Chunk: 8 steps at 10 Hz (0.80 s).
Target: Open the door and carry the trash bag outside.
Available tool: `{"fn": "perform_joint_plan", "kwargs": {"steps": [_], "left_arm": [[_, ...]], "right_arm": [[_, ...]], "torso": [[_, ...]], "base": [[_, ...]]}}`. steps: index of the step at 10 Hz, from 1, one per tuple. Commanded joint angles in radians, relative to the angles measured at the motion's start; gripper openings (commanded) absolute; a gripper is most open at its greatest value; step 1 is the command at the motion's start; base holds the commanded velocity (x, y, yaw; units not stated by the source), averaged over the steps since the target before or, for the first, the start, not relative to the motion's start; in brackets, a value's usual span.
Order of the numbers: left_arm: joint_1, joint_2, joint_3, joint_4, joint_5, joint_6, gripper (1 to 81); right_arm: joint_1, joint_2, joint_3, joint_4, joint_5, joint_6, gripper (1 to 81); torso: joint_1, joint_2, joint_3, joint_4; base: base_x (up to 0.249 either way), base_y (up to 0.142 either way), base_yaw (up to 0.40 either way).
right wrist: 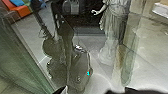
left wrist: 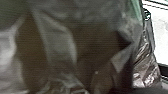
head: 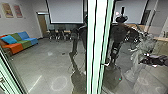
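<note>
Ahead, pale-green upright metal frame (head: 95,45) and reflective glass bar the way, orange-green-blue sofa (head: 21,43) at left; dark plastic bag (left wrist: 60,45) near left wrist; right pincer (head: 145,60) and left pincer, opening and hold: cannot tell.

Office lounge | glass partition (head: 95,47), coloured sofa (head: 20,41), projection screen (head: 66,11), chairs (head: 60,33)

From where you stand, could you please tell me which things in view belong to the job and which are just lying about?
For the job:
glass door
trash bag

Just lying about:
colourful sofa
screen
chairs
statue
</note>
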Motion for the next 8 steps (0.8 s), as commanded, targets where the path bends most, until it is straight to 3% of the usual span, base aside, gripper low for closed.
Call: {"fn": "perform_joint_plan", "kwargs": {"steps": [1,2,4,6,7,8], "left_arm": [[-0.055,-0.004,-0.002,-0.013,0.075,0.006,1.0],[-0.055,-0.004,-0.002,-0.013,0.075,0.006,1.0],[-0.055,-0.004,-0.002,-0.011,0.075,0.006,1.0],[-0.051,-0.002,-0.002,-0.011,0.077,0.006,1.0],[-0.051,-0.004,-0.002,-0.011,0.077,0.006,1.0],[-0.051,-0.004,-0.002,-0.013,0.077,0.006,1.0]], "right_arm": [[0.218,-0.043,-0.027,-0.145,0.105,-0.031,81.1],[0.22,-0.05,-0.026,-0.149,0.105,-0.034,81.1],[0.221,-0.083,0.003,-0.149,0.105,-0.034,81.1],[0.223,-0.101,0.029,-0.146,0.104,-0.034,81.1],[0.218,-0.109,0.046,-0.139,0.105,-0.032,81.1],[0.209,-0.107,0.049,-0.136,0.105,-0.031,81.1]], "torso": [[0.0,0.0,0.0,-0.041],[0.0,0.0,0.001,-0.075],[0.0,0.0,0.001,-0.112],[0.001,0.001,0.001,-0.172],[0.001,0.001,0.001,-0.125],[0.001,0.001,0.001,-0.152]], "base": [[0.0,0.0,0.0],[0.0,0.0,0.0],[0.0,0.0,0.0],[0.0,0.0,0.0],[0.0,0.0,0.0],[0.0,0.0,0.0]]}}
